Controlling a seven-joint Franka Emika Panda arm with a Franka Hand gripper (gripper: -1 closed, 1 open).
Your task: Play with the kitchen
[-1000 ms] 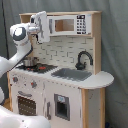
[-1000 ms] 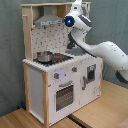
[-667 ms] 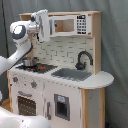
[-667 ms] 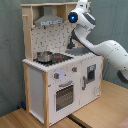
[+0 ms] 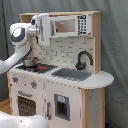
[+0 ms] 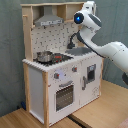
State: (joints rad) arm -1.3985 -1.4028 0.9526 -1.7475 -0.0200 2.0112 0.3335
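Note:
The kitchen (image 5: 62,50) is a white and light-wood toy unit that fills both exterior views (image 6: 37,85). A small metal pot (image 5: 28,61) stands on its stove (image 6: 44,56). A black faucet (image 5: 84,58) curves over the grey sink (image 5: 72,74). My gripper (image 5: 44,26) is raised to the upper shelf, in front of the hood and just left of the microwave cabinet (image 5: 70,25). In the second exterior view the gripper (image 6: 89,6) sits at the kitchen's top right corner, above the faucet (image 6: 74,39). Nothing shows in its grasp.
The oven door (image 6: 63,95) is closed below the stove. The grey hood (image 6: 50,20) hangs above the pot. My white arm (image 6: 112,52) reaches in from the second exterior view's right. The kitchen stands on a wooden floor (image 6: 95,112) before a grey curtain.
My wrist has shifted a little toward the microwave cabinet, rightward in both exterior views. The pot and the kitchen's other doors have not moved, but the microwave door has swung slightly open.

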